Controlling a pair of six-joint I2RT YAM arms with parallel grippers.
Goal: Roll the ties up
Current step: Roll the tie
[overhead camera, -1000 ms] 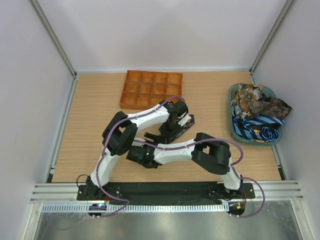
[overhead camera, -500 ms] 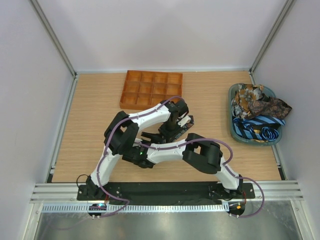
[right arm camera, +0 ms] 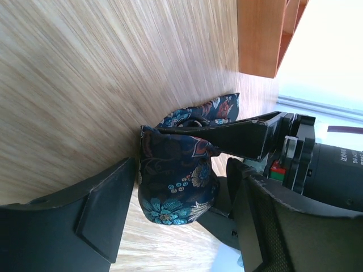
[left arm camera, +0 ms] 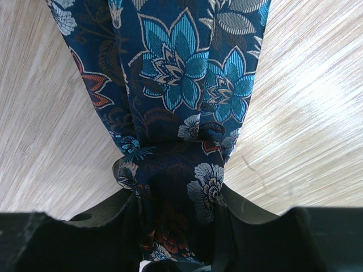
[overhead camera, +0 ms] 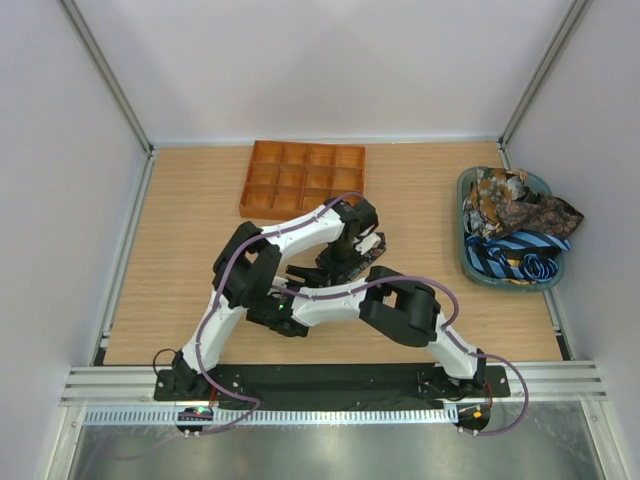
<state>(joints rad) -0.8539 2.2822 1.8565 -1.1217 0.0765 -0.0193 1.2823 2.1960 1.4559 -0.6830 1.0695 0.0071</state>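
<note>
Left gripper (left arm camera: pixel 177 238): jaws clamped on a dark floral tie (left arm camera: pixel 181 85). The cloth is bunched tight between the two fingers, and the wider part fans out flat on the wooden table (overhead camera: pixel 190 230) beyond them.

Right gripper (right arm camera: pixel 180 164): jaws apart, one on each side of the bunched end of the same tie. Each finger is just beside the cloth. I cannot tell whether either one touches it.

Position: both arms meet near the middle of the table, with the right arm reaching across to the left. The tie lies there under the two grippers, in front of the orange tray (overhead camera: pixel 303 180) and well apart from it.

Other ties (overhead camera: pixel 515 205): heaped in a basket (overhead camera: pixel 465 255) at the right edge of the table, some brown and orange patterned, some blue striped, with one hanging over the rim.
</note>
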